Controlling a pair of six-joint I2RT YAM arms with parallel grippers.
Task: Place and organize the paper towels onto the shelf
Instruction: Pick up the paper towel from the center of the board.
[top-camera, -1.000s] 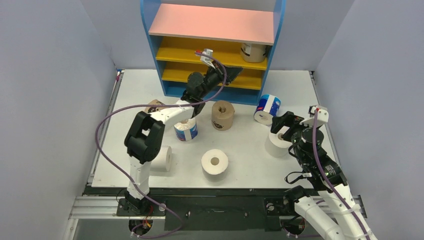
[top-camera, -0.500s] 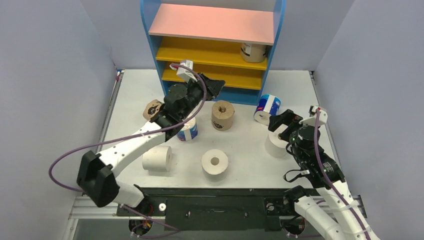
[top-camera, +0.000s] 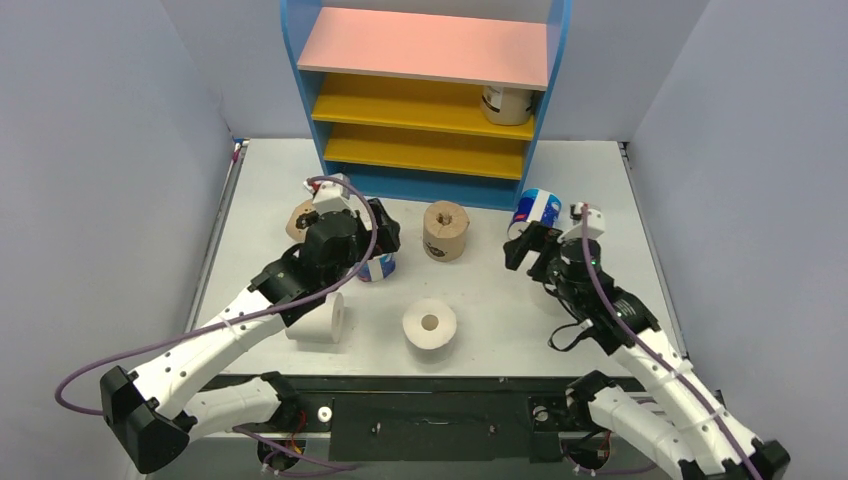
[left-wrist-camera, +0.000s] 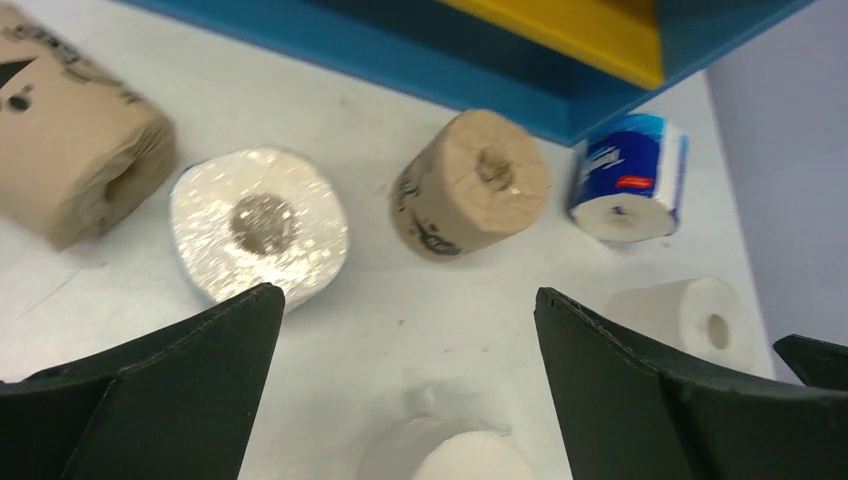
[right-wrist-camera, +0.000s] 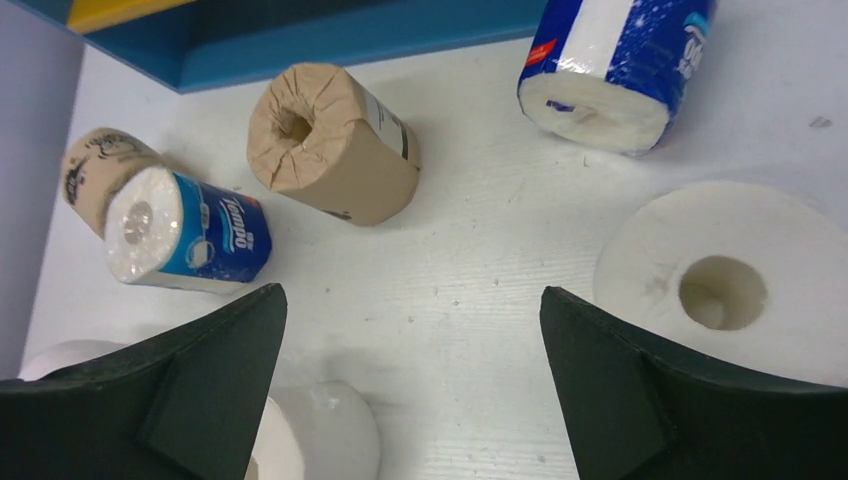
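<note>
The shelf (top-camera: 425, 45) stands at the back with one tan roll (top-camera: 507, 104) on its upper yellow board, at the right. On the table lie the other paper towels: a tan roll (top-camera: 301, 218), a blue-wrapped roll (top-camera: 378, 268), an upright tan roll (top-camera: 446, 230), a second blue roll (top-camera: 535, 212) and two white rolls (top-camera: 318, 318) (top-camera: 430, 324). A third white roll (right-wrist-camera: 735, 285) sits beside my right fingers. My left gripper (top-camera: 375, 235) hovers open above the near blue roll (left-wrist-camera: 258, 220), holding nothing. My right gripper (top-camera: 525, 248) is open and empty too.
Grey walls close in the table on both sides. The shelf's blue base (left-wrist-camera: 400, 60) runs along the back, just behind the upright tan roll (left-wrist-camera: 470, 180). Purple cables trail from both arms.
My left arm has pulled back from the shelf's lower board to high above the table, and its jaws have opened. My right gripper has swung left, away from the white roll.
</note>
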